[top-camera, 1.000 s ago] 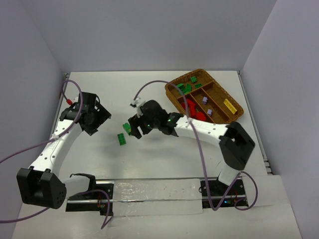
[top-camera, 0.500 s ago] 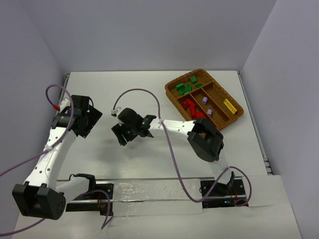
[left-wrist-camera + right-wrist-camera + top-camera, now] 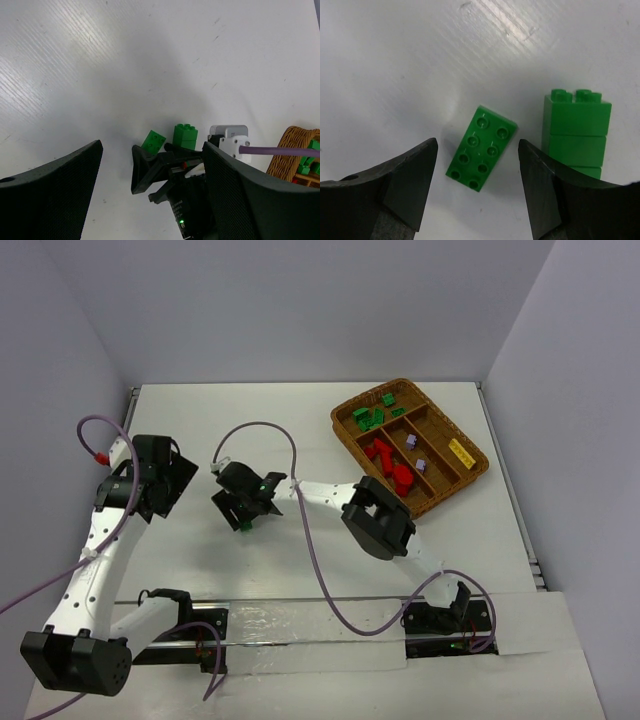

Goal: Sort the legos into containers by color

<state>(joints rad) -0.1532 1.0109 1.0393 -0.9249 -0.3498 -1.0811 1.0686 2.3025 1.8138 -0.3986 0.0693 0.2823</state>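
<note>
Two green legos lie on the white table: a flat eight-stud brick (image 3: 481,148) and a taller stacked brick (image 3: 577,131) just right of it. My right gripper (image 3: 477,150) hangs open above them, its fingers either side of the flat brick and not touching it. From above, the right gripper (image 3: 241,509) covers most of both bricks. The left wrist view shows the flat brick (image 3: 154,141) and the stacked brick (image 3: 185,136) beyond the right gripper's black fingers (image 3: 150,167). My left gripper (image 3: 170,483) stands open and empty, off to the left. The wicker tray (image 3: 345,436) holds sorted legos.
In the tray's compartments lie green bricks (image 3: 370,418), red bricks (image 3: 385,455), lilac bricks (image 3: 412,443) and a yellow brick (image 3: 461,451). A purple cable (image 3: 258,427) loops over the right arm. Walls close the table at the back and both sides.
The right arm has swung left and down over the two green bricks. The left arm has drawn back to the left.
</note>
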